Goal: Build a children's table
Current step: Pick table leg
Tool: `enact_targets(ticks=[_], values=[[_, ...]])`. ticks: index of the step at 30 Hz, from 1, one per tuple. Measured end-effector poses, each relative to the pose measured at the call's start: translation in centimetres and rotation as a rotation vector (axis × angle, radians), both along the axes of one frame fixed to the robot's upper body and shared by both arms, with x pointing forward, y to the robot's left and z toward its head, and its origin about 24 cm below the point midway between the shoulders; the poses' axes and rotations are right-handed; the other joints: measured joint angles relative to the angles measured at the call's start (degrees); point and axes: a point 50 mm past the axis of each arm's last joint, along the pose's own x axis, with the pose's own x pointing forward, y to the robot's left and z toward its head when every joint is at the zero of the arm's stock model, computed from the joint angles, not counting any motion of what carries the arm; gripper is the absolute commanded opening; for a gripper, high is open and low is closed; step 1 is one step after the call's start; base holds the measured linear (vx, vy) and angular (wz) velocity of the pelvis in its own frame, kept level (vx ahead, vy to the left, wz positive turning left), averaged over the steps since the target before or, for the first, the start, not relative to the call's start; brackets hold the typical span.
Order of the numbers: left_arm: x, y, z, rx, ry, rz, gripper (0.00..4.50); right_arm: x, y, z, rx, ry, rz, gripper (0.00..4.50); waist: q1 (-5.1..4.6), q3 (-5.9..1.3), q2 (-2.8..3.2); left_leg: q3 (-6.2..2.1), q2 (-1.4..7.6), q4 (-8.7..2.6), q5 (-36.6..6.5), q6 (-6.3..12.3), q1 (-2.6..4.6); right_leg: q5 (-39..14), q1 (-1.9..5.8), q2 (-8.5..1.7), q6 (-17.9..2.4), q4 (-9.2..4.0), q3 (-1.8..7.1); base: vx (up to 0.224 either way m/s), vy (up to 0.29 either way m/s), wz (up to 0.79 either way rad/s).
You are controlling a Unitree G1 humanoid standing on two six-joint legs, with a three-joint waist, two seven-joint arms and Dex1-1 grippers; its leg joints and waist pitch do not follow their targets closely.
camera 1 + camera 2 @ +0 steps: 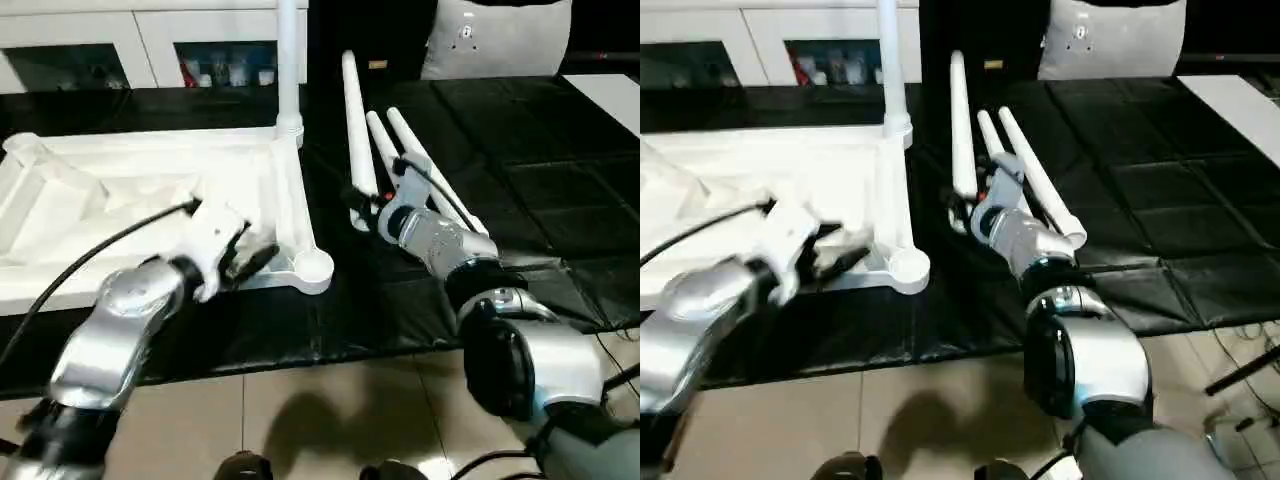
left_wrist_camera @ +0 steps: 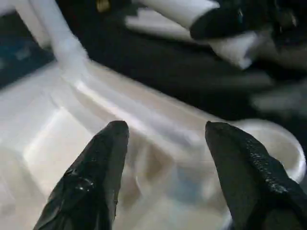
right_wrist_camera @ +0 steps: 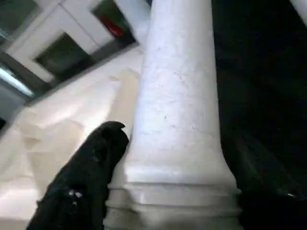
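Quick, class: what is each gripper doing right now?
Left gripper: open, empty, over the tabletop.
Right gripper: shut on a leg.

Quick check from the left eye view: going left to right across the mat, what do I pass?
Upturned tabletop → left gripper over its near right edge → empty near corner socket → right gripper, its fingers around the near end of a loose leg → the other two loose legs.

Black mat (image 1: 520,150) on a raised table carries the upturned tabletop (image 1: 150,200); three loose legs (image 1: 385,150) lie just beside it.
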Motion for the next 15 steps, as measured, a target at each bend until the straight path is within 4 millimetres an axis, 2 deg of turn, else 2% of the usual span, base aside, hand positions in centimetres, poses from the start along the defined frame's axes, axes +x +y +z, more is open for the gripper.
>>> enact_targets(ticks=[2,5,7,9,15], values=[[0.6,-0.4,0.7,-0.051,-0.029,0.018,3.22,-0.3,-0.7,0.5,0.073,-0.063,0.012,2.77,0.24,-0.01,0.01,0.02,0.00,0.00,0.06,0.09,-0.01,0.04,-0.01,0.00,-0.01,-0.02,0.00,0.000,0.000,0.00],[1.5,-0.6,1.9,-0.195,-0.052,0.058,3.33,-1.0,-2.0,1.7,0.204,-0.174,0.043,2.77,0.76,-0.01,-0.01,0.03,0.01,0.01,0.12,0.19,-0.06,0.07,-0.04,0.00,0.00,-0.01,-0.01,0.000,0.000,0.00],[2.3,-1.0,3.2,-0.328,-0.062,0.074,3.59,-2.0,-2.7,2.6,0.273,-0.261,0.100,2.77,1.03,-0.03,-0.04,0.02,0.03,0.00,0.16,0.26,-0.06,0.08,-0.02,0.00,0.01,-0.02,-0.06,0.000,0.000,0.00],[3.0,-1.3,4.6,-0.448,-0.077,0.079,3.69,-3.1,-2.5,3.1,0.322,-0.321,0.186,2.77,1.05,-0.06,-0.08,0.01,0.03,0.00,0.19,0.29,-0.05,0.12,0.00,-0.01,0.00,-0.03,-0.07,0.000,0.000,0.00],[3.6,-4.3,7.4,-0.743,-0.027,-0.077,3.79,-5.3,-1.1,3.5,0.341,-0.384,0.376,2.77,1.00,-0.10,-0.16,0.00,0.04,-0.01,0.35,0.35,-0.07,0.23,-0.02,-0.02,0.00,-0.03,-0.10,0.000,0.000,0.00]])
